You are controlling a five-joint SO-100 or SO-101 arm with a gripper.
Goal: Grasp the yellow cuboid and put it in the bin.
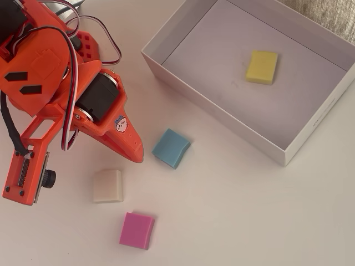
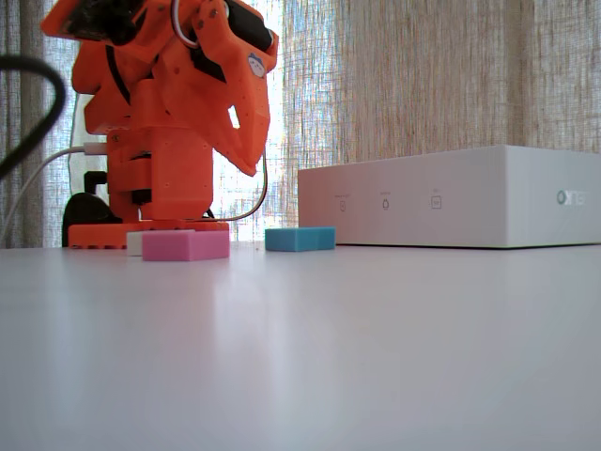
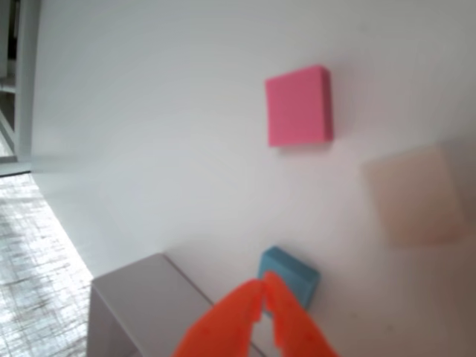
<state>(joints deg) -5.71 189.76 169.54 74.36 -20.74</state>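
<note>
The yellow block lies flat on the floor of the white box, clear of its walls. The gripper is closed and empty, raised above the desk near the blue block, with the cream block and pink block lying apart.

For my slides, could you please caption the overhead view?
Yellow cuboid lies in the bin; the arm's empty jaws are shut.
</note>
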